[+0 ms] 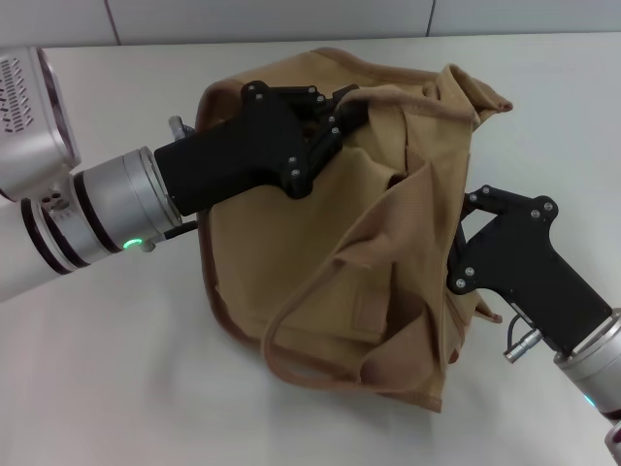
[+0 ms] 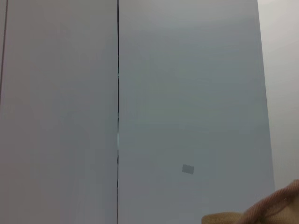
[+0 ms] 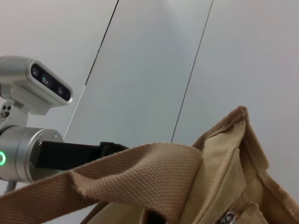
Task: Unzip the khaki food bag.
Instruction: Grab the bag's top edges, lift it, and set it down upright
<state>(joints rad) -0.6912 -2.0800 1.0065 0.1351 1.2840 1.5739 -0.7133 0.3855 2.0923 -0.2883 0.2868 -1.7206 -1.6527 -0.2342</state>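
I see the bag slumped mid-table between both arms; my left gripper reaches into its top fabric, jaws hidden, so I cannot tell their hold; my right gripper presses its side, jaws likewise unclear; I'd brace right, pull left slowly along the zipper.

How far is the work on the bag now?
Reached: the left pincer is at the top of the khaki food bag and the right pincer is against its side. In hand: working along the top. The zipper is hidden, so its state is unclear.
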